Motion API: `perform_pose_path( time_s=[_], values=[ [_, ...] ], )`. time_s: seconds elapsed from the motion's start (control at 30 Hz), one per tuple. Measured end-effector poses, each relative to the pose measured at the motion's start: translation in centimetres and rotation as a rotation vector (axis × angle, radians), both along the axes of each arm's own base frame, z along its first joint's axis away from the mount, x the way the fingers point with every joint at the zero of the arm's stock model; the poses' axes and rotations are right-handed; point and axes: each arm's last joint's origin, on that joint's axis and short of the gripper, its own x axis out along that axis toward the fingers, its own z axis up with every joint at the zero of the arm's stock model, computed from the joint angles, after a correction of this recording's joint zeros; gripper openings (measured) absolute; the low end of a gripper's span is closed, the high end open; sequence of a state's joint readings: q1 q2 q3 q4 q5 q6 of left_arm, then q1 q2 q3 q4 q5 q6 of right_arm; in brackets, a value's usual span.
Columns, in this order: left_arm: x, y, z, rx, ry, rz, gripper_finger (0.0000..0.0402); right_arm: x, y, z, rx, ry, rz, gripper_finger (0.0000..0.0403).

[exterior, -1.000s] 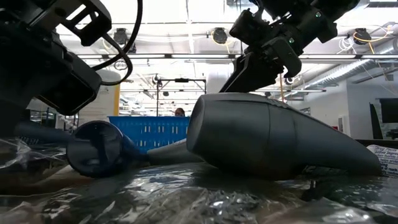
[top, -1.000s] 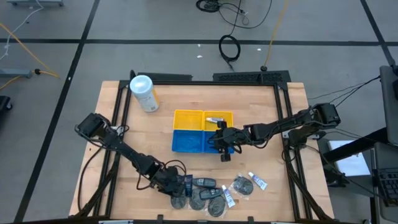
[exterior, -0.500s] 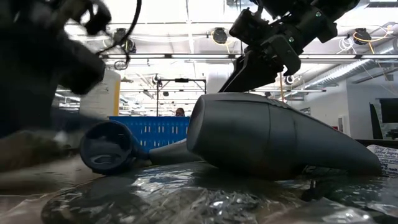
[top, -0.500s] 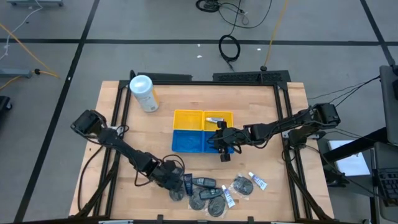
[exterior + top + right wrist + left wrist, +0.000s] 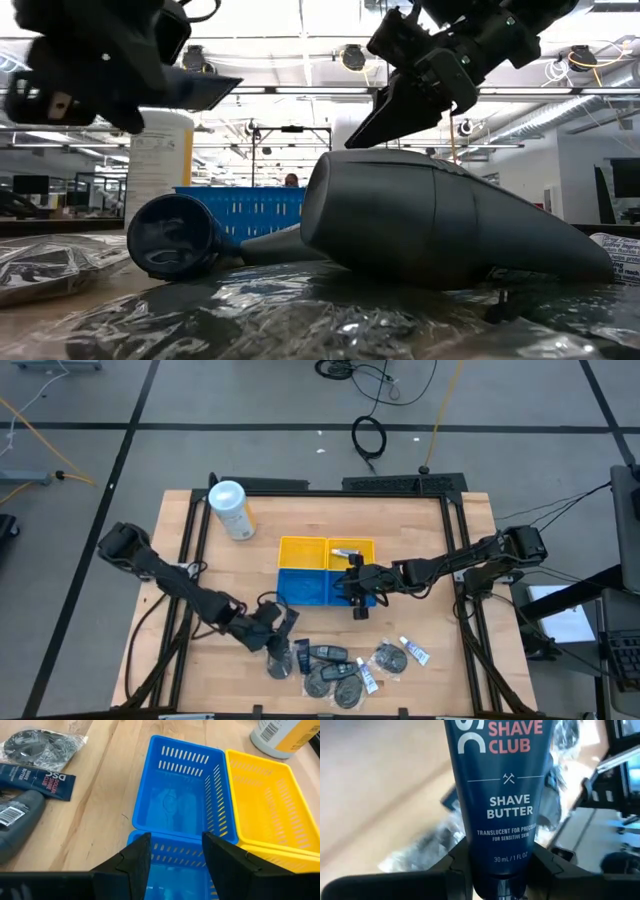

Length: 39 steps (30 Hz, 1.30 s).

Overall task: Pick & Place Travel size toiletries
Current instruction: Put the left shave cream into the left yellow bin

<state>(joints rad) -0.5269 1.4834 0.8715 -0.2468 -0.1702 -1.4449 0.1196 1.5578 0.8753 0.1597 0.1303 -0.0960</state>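
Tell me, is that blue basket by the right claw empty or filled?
Empty. The right wrist view looks straight into the blue basket and shows only its bare solid floor; the right gripper hangs over its rim, holding nothing.

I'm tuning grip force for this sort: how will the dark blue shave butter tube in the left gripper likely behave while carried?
The shave butter tube is probably soft-walled and would dent under a hard squeeze. Its glossy printed skin looks smooth, so it may slip. The left gripper holds it near one end with most of it sticking out, so it could pivot or sag.
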Motion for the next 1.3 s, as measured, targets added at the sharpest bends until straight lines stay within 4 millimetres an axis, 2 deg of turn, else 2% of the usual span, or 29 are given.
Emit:
perform_pose_path(
  time_s=[0.27, 0.5, 0.77, 1.03, 1.3],
  values=[
    [1.1, 4.5, 0.0, 0.140, 0.050, 0.009, 0.0108, 0.0, 0.4, 0.0, 0.050, -0.007, -0.017, 0.0171],
    [2.3, 9.1, -0.1, 0.171, 0.068, -0.017, 0.0108, -0.2, 2.1, 0.2, 0.054, -0.024, 0.037, 0.0171],
    [2.8, 13.8, -0.1, 0.265, 0.066, -0.043, 0.0108, -0.7, 4.6, 0.3, 0.081, -0.028, 0.100, 0.0171],
    [2.7, 17.3, -0.1, 0.367, 0.072, -0.049, 0.0108, -1.1, 6.2, 0.3, 0.103, -0.024, 0.137, 0.0171],
    [2.5, 20.0, -0.2, 0.526, 0.106, -0.033, 0.0108, -1.3, 6.6, 0.2, 0.122, -0.022, 0.136, 0.0171]
  ],
)
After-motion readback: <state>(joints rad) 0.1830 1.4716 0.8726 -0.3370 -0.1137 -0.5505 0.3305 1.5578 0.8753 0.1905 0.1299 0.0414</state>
